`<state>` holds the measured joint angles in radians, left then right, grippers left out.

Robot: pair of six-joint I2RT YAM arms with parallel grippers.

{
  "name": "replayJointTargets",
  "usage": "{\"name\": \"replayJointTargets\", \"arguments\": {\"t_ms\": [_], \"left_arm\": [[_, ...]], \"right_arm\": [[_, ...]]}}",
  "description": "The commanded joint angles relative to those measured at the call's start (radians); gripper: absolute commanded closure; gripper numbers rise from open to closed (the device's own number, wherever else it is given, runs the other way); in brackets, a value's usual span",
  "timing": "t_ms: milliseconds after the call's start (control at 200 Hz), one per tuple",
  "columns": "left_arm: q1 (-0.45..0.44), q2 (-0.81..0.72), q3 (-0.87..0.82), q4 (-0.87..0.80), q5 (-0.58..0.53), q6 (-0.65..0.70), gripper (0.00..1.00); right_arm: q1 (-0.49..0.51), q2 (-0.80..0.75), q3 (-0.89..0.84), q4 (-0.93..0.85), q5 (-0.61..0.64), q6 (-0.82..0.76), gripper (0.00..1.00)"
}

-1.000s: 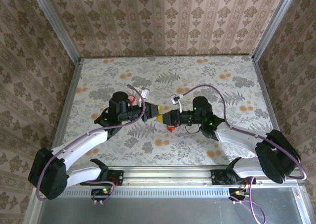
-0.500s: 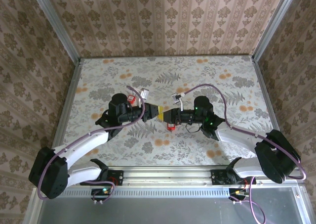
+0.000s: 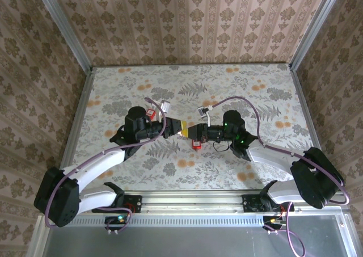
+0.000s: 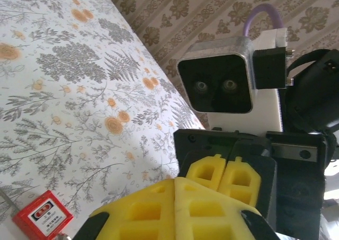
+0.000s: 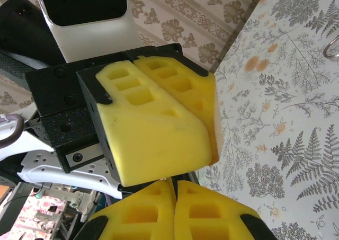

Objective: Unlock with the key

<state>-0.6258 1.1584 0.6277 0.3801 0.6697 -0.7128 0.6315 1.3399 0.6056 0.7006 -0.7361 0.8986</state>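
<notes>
Padlock [image 4: 42, 219] partly cut off beside left hand [image 4: 175, 189]

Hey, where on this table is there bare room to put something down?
Bare: the far strip of the table along the back wall, corner to corner, and the near middle between left arm and right arm, by the rail. Crowded: the centre, where the left claw and right claw meet by the red padlock.

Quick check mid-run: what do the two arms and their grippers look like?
Both the left arm and right arm have white shells with black joints, and a purple cable loops along each. The left gripper and right gripper are black blocks with bright yellow finger pads moulded with square recesses. A silver camera housing sits on a white wrist bracket.
</notes>
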Motion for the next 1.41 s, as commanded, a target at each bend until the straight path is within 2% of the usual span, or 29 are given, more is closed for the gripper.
{"name": "replayJointTargets", "arguments": {"t_ms": [0, 30, 85, 140, 240, 300, 415, 515, 620, 785, 905, 985, 1160, 1295, 1400], "left_arm": [[0.054, -0.002, -0.017, -0.094, -0.094, 0.002, 0.79], [0.072, -0.005, -0.025, -0.089, -0.095, -0.015, 0.71], [0.103, -0.011, -0.032, -0.084, -0.095, -0.038, 0.5], [0.129, -0.022, -0.029, -0.109, -0.101, -0.044, 0.37], [0.164, -0.054, -0.012, -0.197, -0.13, -0.026, 0.22], [0.215, -0.079, -0.004, -0.269, -0.163, -0.003, 0.15], [0.248, -0.12, 0.051, -0.498, -0.311, 0.099, 0.03], [0.258, -0.083, 0.131, -0.694, -0.409, 0.204, 0.02], [0.257, 0.026, 0.231, -0.863, -0.501, 0.305, 0.02], [0.243, 0.261, 0.395, -1.028, -0.658, 0.438, 0.03], [0.241, 0.422, 0.509, -1.083, -0.748, 0.517, 0.07], [0.244, 0.523, 0.593, -1.114, -0.764, 0.554, 0.11], [0.247, 0.709, 0.766, -1.164, -0.831, 0.615, 0.13], [0.252, 0.811, 0.852, -1.19, -0.826, 0.647, 0.23], [0.257, 0.871, 0.898, -1.203, -0.82, 0.658, 0.28]], "right_arm": [[0.01, -0.045, -0.009, 0.052, 0.007, 0.002, 1.0], [0.01, -0.056, -0.011, 0.044, 0.013, -0.001, 1.0], [0.01, -0.074, -0.011, 0.004, 0.026, -0.015, 1.0], [0.011, -0.093, -0.009, -0.035, 0.033, -0.032, 1.0], [0.011, -0.14, -0.013, -0.133, 0.067, -0.081, 1.0], [0.011, -0.176, -0.013, -0.215, 0.109, -0.122, 1.0], [0.011, -0.257, -0.025, -0.34, 0.204, -0.189, 1.0], [0.01, -0.327, -0.02, -0.476, 0.288, -0.262, 1.0], [0.011, -0.376, -0.009, -0.598, 0.347, -0.319, 1.0], [0.011, -0.415, 0.009, -0.689, 0.368, -0.35, 1.0], [0.01, -0.432, 0.004, -0.703, 0.375, -0.346, 1.0], [0.011, -0.435, -0.002, -0.705, 0.377, -0.339, 1.0], [0.011, -0.438, -0.001, -0.72, 0.376, -0.334, 1.0], [0.011, -0.443, 0.0, -0.738, 0.374, -0.334, 1.0], [0.011, -0.456, -0.002, -0.752, 0.378, -0.336, 1.0]]}}
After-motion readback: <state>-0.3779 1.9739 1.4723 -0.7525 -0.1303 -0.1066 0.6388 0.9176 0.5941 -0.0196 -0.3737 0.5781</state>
